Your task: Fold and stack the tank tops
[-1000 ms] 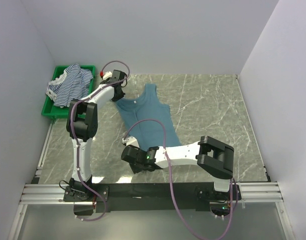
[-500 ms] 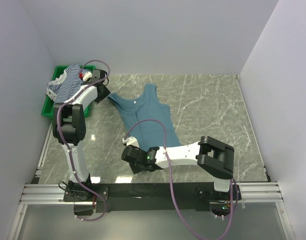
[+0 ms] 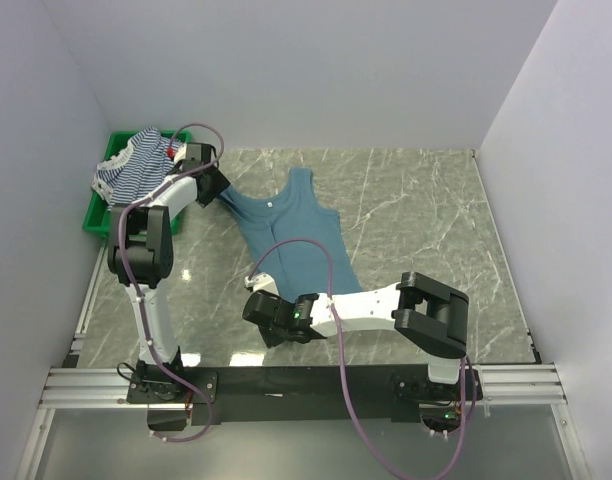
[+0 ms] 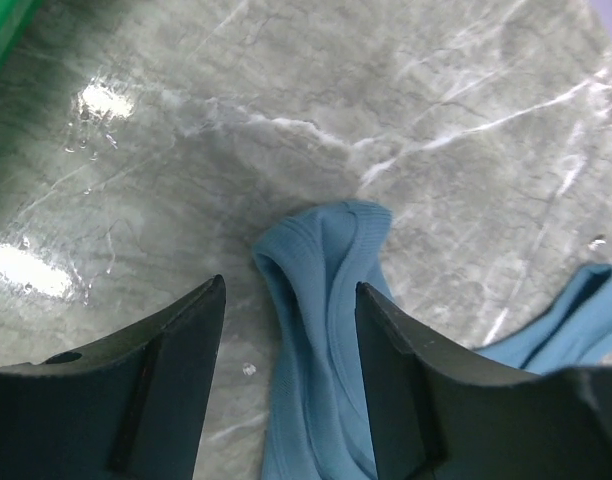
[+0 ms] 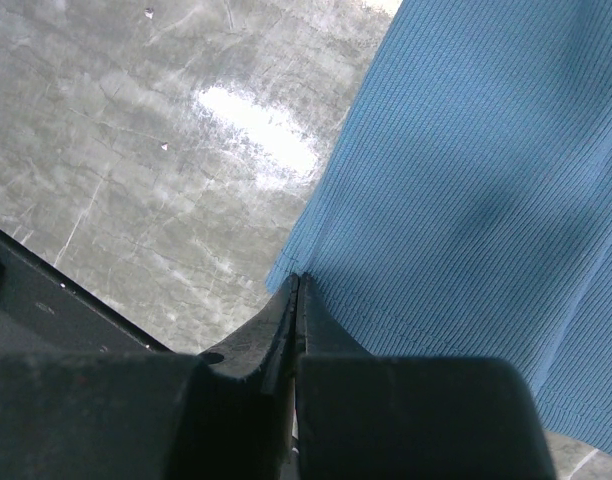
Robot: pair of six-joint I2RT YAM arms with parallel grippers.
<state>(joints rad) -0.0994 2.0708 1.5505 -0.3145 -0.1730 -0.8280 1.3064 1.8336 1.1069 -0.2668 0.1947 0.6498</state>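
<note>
Seen from above, a teal-blue ribbed cloth tank top [image 3: 291, 235] lies flat on the grey marble-patterned table [image 3: 426, 220]. Its long axis runs from the shoulder straps at the far left to the hem at the near side. The left gripper [image 3: 218, 192] hangs over the left-hand strap and the right gripper [image 3: 258, 296] sits at the hem's near-left corner, while striped cloth tops [image 3: 136, 165] are heaped in a green plastic bin [image 3: 98, 218] at the far left. The left wrist camera shows that gripper [image 4: 286, 340] released, jaws spread, with the looped strap [image 4: 326, 250] lying on the table between and just ahead of the fingers. The right wrist camera shows its gripper [image 5: 296, 290] clenched on the top's hem corner [image 5: 466, 150]. Each arm appears nearest its own end of the garment, and the strap lies straight ahead of the left jaws, ready to be caught for a lengthwise fold.
</note>
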